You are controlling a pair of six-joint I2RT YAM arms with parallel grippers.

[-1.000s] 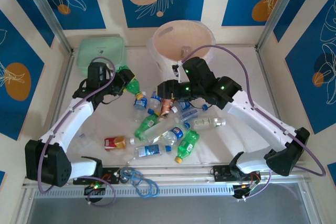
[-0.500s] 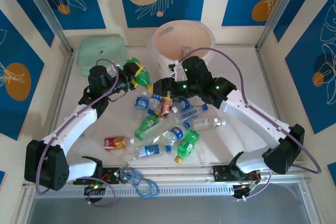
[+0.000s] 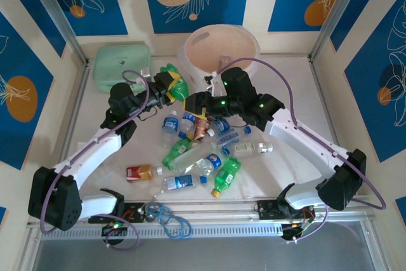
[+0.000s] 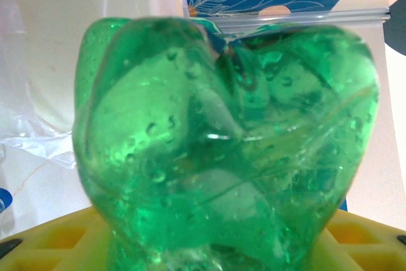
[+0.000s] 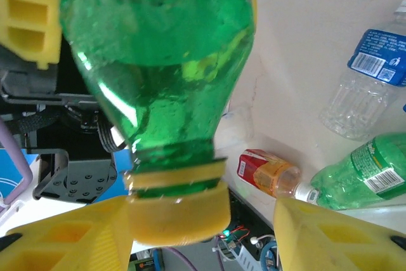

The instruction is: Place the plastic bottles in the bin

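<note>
Holding 1 green bottle (image 3: 174, 83) in my left gripper (image 3: 163, 88), right gripper (image 5: 200, 236) gaping nearby; I'd clear the bin (image 3: 257, 47) rim first.

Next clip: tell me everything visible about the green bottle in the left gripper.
The green bottle is clear green plastic with a lobed base, droplets or bubbles on its wall, and a yellow cap above a matching neck ring. The left gripper is clamped on its body, holding it off the table beside the bin, not over it. Its base faces the left wrist camera. Its cap sits between the open right gripper fingers, unclamped.
</note>
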